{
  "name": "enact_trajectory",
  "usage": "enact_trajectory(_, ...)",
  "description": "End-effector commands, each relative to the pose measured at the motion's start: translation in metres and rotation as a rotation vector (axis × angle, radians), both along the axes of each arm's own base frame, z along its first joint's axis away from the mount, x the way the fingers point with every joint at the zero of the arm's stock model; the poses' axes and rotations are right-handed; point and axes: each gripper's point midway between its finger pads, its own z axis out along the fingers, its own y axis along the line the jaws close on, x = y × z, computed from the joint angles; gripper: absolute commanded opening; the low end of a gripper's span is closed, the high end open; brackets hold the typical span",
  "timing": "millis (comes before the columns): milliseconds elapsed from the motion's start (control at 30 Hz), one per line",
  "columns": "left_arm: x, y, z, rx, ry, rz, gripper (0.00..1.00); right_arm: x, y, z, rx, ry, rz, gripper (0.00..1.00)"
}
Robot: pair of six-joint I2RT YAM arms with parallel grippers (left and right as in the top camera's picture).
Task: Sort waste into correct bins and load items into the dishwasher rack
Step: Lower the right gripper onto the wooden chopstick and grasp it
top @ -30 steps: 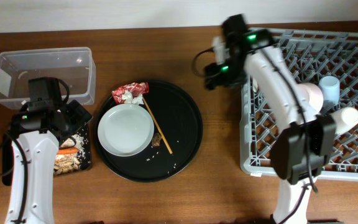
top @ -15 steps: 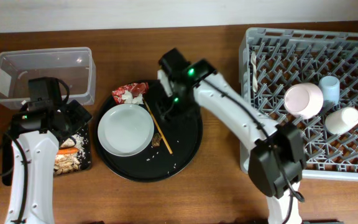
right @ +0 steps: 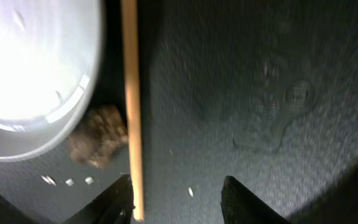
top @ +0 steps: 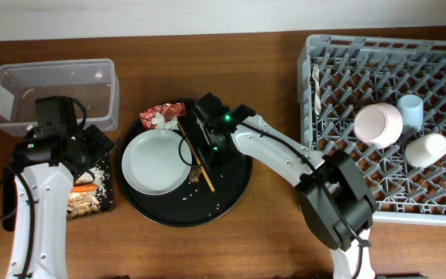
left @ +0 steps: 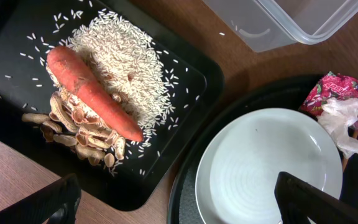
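Holds the right jaws apart and empty, low over the round black tray near the middle of the table. Has a thin wooden stick running just inside one finger, and the small brown lump just beyond it, right against the rim of the pale grey plate. Hangs the left jaws wide apart as well, gripping nothing, over the flat black tray by the table's left edge, with the carrot laid across the white rice and the beige food scraps. Places the clear tub at the far left corner. Finds the red-and-white wrapper on the round tray's far rim, beside the plate. Shows the dishwasher rack along the right edge, already loaded with the pinkish-white bowl, the light blue cup, the white cup and the white fork.

Looks like the waste-clearing step on the round tray, aimed at the stick or perhaps the lump; cannot tell which. Calls next for shifting sideways to centre on the target, dropping until the jaws meet the tray floor, then closing across the thin stick without nudging the plate. Leaves the wrapper to bin and the plate to rack after that.
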Motion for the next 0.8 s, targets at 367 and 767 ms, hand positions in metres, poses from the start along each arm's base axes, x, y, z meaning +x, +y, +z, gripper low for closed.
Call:
enact_trajectory(367,0.003,0.002,0.011,0.008,-0.033,-0.001,0.99,-0.04,0.016,-0.026,-0.096,-0.042,0.077,0.45)
enact_trajectory(767,0.003,0.002,0.011,0.008,-0.033,-0.001,0.99,-0.027,0.012,-0.028,-0.141,-0.125,0.053,0.41)
